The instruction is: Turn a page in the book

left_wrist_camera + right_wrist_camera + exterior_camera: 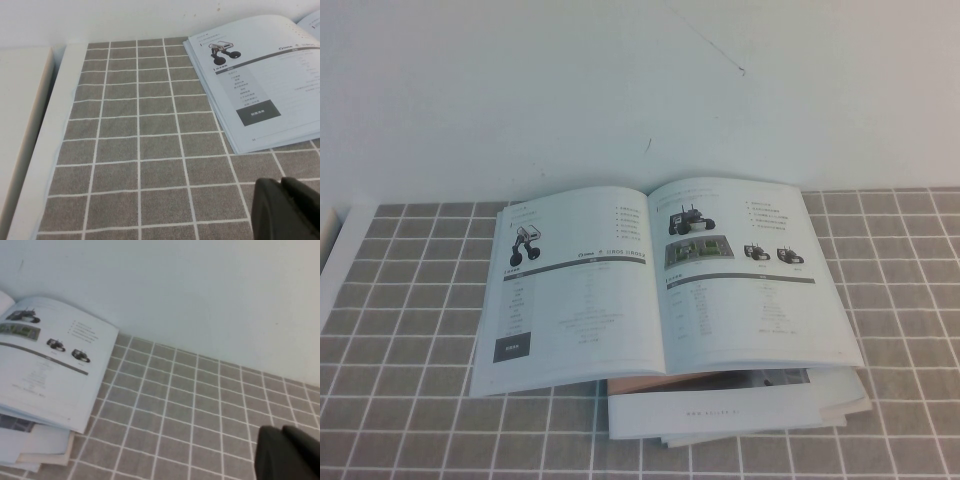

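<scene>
The book (660,280) lies open on the grey tiled mat, resting on a stack of other booklets. Its right-hand page (750,270) shows a black wheeled robot above small photos. Its left-hand page (575,290) shows a pale robot and a small dark box. The book also shows in the left wrist view (265,85) and the right wrist view (45,360). My left gripper (280,182) is shut and empty, above the mat, well off the book's left side. My right gripper (281,430) is shut and empty, well off the book's right side. Neither arm shows in the high view.
Plain white booklets with a peach sheet (740,405) lie under the book and stick out at the front; they also show in the right wrist view (30,445). A white ledge (25,125) borders the mat on the left. A white wall (620,90) stands behind.
</scene>
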You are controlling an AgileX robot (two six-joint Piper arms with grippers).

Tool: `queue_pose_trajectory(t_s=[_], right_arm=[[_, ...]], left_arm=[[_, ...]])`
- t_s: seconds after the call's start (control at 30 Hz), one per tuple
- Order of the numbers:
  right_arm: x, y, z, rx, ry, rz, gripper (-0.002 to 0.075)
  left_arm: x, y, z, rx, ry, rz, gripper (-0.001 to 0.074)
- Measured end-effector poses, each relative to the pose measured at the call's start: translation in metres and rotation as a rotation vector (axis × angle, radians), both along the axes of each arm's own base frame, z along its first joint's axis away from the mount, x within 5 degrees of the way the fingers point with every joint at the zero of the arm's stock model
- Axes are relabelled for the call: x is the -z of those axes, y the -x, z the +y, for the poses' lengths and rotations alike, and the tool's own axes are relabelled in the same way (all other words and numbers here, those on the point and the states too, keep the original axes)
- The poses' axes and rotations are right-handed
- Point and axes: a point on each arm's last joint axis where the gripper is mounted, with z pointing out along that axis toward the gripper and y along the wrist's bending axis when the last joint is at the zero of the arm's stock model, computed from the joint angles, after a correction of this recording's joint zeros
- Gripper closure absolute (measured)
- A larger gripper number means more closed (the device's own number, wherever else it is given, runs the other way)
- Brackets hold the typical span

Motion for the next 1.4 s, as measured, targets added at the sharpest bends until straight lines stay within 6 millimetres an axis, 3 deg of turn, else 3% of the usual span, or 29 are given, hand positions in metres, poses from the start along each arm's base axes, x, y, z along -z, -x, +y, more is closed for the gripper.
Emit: queue_pose_trajectory(t_s=[0.23,0.53,1.4], right_arm=[[0.040,0.008,-0.009,0.069,0.138,0.000,0.0729],[0.106,-0.003,-0.012,0.156,-0.059,0.147,0.0729],[0.105,-0.007,-0.011,0.150,-0.089,0.071,0.0729]], left_arm=[[0.000,0.000,0.000,0.000,0.000,-0.002,0.0738],[0.000,0.000,0.000,0.000,-0.001,0.000,0.0738],[0.000,0.000,0.000,0.000,-0.005,0.002,0.0738]])
